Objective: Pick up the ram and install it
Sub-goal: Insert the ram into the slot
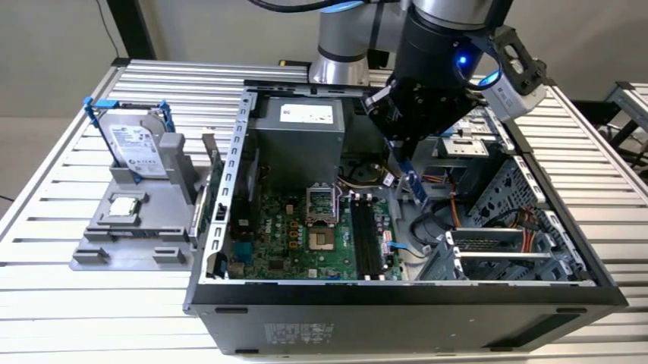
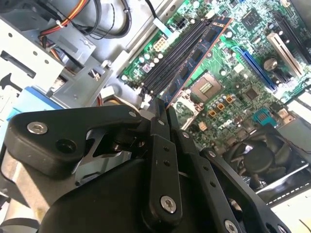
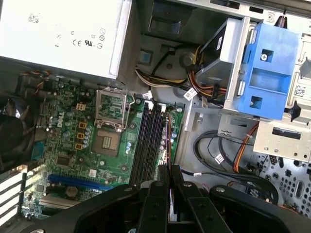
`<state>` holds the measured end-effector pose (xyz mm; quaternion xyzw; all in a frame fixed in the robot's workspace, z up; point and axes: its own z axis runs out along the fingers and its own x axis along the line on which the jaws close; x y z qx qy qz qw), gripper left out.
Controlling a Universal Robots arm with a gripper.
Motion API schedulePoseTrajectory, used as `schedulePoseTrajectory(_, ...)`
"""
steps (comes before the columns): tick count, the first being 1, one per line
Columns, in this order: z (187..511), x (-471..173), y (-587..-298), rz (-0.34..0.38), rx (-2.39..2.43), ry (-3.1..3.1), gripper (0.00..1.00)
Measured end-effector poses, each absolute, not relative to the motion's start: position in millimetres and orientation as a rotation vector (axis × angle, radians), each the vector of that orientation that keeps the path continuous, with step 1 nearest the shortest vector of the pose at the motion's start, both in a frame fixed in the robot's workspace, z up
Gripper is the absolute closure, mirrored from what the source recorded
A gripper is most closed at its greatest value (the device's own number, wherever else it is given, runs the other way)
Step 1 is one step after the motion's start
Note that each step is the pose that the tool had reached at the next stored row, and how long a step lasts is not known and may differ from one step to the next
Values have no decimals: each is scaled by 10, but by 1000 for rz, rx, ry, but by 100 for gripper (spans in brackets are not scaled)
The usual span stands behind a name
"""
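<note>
second wrist view: pincer (image 2: pixel 163 110) clamped on ram (image 2: pixel 206 48), held end hidden, over mobo slots (image 2: pixel 170 63).

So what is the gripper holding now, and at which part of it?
The gripper is shut on the ram, pinching its two flat faces near one end; the rest reaches free over the memory slots.

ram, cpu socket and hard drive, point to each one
ram (image 2: pixel 199 57), second wrist view, middle of its board
cpu socket (image 3: pixel 108 141), first wrist view, socket centre
hard drive (image 1: pixel 133 142), exterior view, labelled face
</note>
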<state>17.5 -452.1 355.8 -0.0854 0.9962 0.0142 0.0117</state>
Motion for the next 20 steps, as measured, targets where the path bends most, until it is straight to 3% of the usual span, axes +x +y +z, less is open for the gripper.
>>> schedulePoseTrajectory(20, 3413, 175, -4412, -25, -267, 3110, 100)
